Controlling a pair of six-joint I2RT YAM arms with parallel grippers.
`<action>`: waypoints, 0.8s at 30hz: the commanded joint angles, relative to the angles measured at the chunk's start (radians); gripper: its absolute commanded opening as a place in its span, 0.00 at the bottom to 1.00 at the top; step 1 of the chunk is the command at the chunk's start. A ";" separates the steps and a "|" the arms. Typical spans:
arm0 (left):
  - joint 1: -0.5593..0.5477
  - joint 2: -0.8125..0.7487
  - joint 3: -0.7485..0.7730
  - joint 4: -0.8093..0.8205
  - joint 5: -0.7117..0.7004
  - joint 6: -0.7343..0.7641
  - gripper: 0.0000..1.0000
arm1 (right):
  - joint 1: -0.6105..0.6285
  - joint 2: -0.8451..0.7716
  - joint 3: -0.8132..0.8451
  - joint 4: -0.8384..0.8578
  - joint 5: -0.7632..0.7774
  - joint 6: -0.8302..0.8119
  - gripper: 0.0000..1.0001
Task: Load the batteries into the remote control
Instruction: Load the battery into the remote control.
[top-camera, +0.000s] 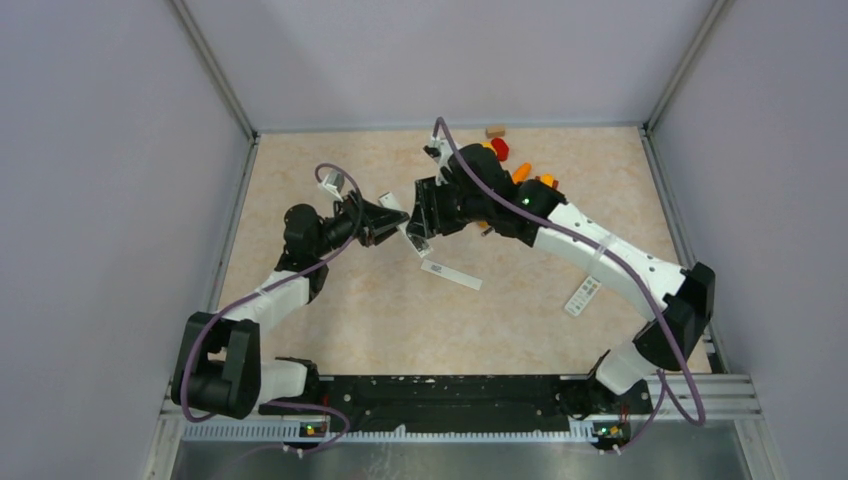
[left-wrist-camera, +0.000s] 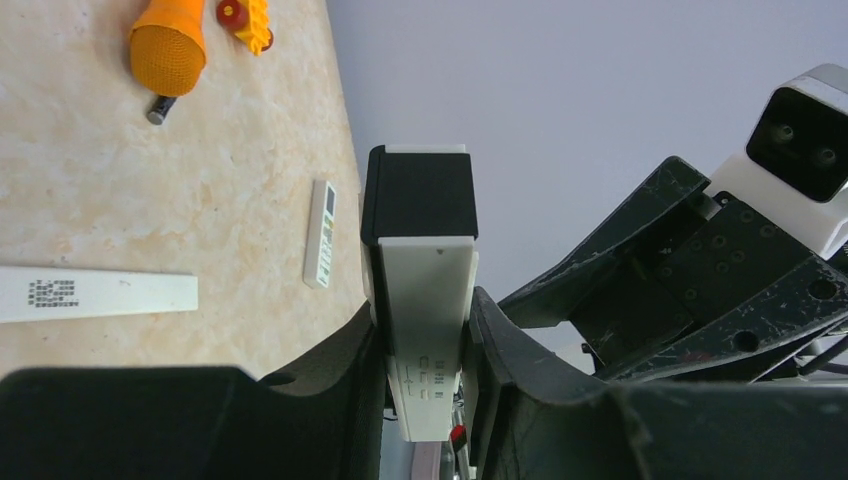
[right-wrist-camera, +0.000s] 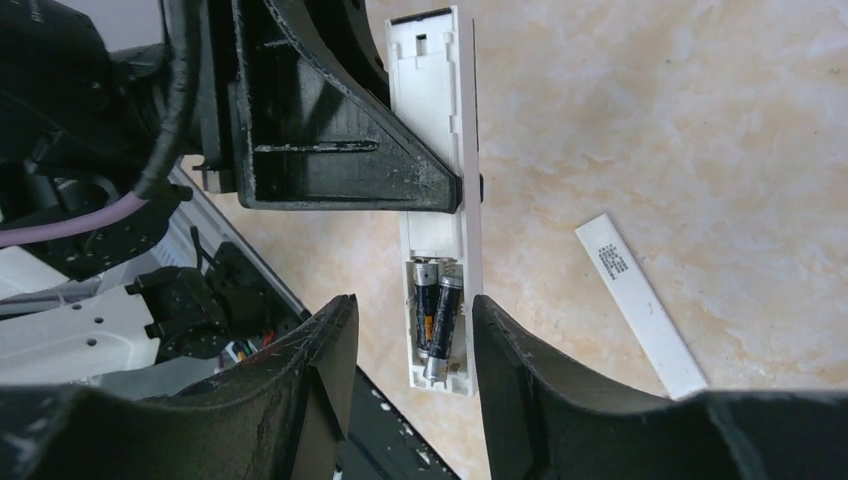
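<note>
Two batteries (right-wrist-camera: 438, 318) lie in the open bay of the remote (right-wrist-camera: 432, 100), which the left gripper (left-wrist-camera: 425, 330) clamps above the table, and the right gripper (right-wrist-camera: 412, 310) stands with jaws apart beside it, so we judge loading nearly done, the next move needing the tilted battery pressed into place.

Nothing here can be read. The white cover strip (left-wrist-camera: 120, 293), lying near the middle of the counter (left-wrist-camera: 200, 150), has a small block of dark print at one end, too fine to make out. The remote (left-wrist-camera: 425, 300) has a few tiny raised marks on its white face, illegible. The batteries (right-wrist-camera: 438, 320) wear black-and-orange wrappers with blurred lettering.
</note>
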 joint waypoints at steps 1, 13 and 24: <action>0.010 0.006 -0.004 0.130 0.042 -0.076 0.00 | 0.001 -0.102 -0.043 0.122 0.033 0.030 0.47; 0.028 0.002 -0.020 0.312 0.049 -0.320 0.00 | 0.001 -0.386 -0.437 0.519 0.123 0.262 0.70; 0.028 -0.028 -0.012 0.278 0.020 -0.437 0.00 | 0.001 -0.457 -0.716 1.053 0.031 0.479 0.70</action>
